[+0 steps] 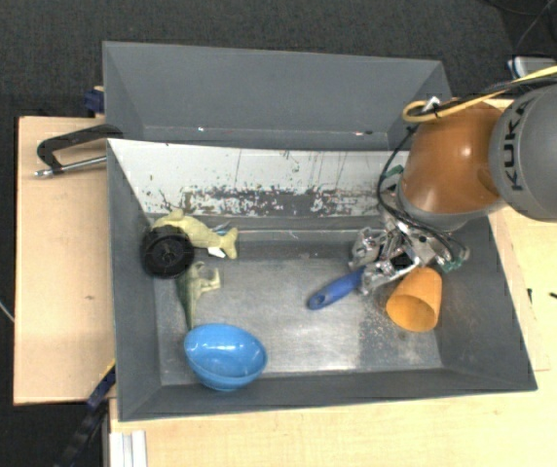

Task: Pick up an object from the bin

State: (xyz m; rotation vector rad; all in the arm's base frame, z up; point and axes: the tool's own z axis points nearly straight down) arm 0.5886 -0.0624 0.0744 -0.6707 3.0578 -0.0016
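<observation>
The arm's orange wrist cover (449, 168) rides highest, over the right side of the bin (259, 95). Below it the gripper (392, 261) is low over the floor; open or closed, I cannot tell. A blue-handled tool (335, 292) lies just beside it, long axis slanting toward the bin's front-left corner. An orange cup (415, 300) lies just frontward.

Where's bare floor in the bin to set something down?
Bare: mid-floor between the blue egg and blue-handled tool; back strip along the wall, between the pale toy animal and gripper. Crowded: left side by the black wheel, and right, round the orange cup.
</observation>
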